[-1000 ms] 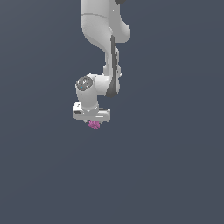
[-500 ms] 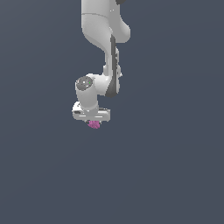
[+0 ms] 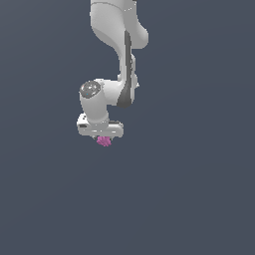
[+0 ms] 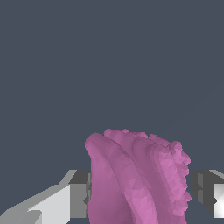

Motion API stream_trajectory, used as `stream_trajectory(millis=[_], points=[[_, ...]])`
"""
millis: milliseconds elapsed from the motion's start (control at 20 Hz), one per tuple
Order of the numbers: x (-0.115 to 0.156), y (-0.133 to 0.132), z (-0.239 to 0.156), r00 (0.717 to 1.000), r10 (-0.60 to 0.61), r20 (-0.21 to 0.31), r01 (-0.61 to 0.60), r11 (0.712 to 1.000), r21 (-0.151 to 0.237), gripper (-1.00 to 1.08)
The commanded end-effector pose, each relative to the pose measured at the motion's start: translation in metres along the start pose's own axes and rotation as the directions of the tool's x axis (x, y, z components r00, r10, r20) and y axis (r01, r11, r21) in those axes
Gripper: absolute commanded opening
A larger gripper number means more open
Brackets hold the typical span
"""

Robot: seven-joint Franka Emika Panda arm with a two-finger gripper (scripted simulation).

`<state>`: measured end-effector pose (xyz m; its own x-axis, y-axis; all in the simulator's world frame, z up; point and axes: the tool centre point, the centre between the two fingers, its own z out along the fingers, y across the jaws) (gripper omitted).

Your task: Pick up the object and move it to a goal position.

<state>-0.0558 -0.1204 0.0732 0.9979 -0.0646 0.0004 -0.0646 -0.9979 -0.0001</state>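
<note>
Object [image 4: 138, 179], pink and lumpy, sits directly between the fingers of the gripper [image 3: 103, 138], its ridged long axis apparently running across the jaws. They are closed against its sides, holding it beneath the hand, clear of any surface.

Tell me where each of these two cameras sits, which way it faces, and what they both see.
Exterior view: off the arm, at a distance, facing the white robot arm, its gripper and the small magenta-pink lumpy object under it.
Wrist view: on the wrist, looking along the fingers at the object filling the gap between them.
Shared: the pink object and the gripper around it, against plain dark grey.
</note>
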Motion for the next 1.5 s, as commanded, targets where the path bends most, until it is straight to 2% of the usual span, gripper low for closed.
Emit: stream_trajectory(millis=[0,750,1100,1450], points=[[0.009,0.003,-0.016,1.000,0.000,-0.001,0.000,1.000,0.000,-1.00],[0.074,0.028,-0.129,1.000,0.000,0.000,0.000,1.000,-0.001,-1.00],[0.091,0.034,-0.156,1.000,0.000,0.000,0.000,1.000,-0.001,-1.00],[0.098,0.036,-0.164,1.000,0.000,0.000,0.000,1.000,0.000,-1.00]])
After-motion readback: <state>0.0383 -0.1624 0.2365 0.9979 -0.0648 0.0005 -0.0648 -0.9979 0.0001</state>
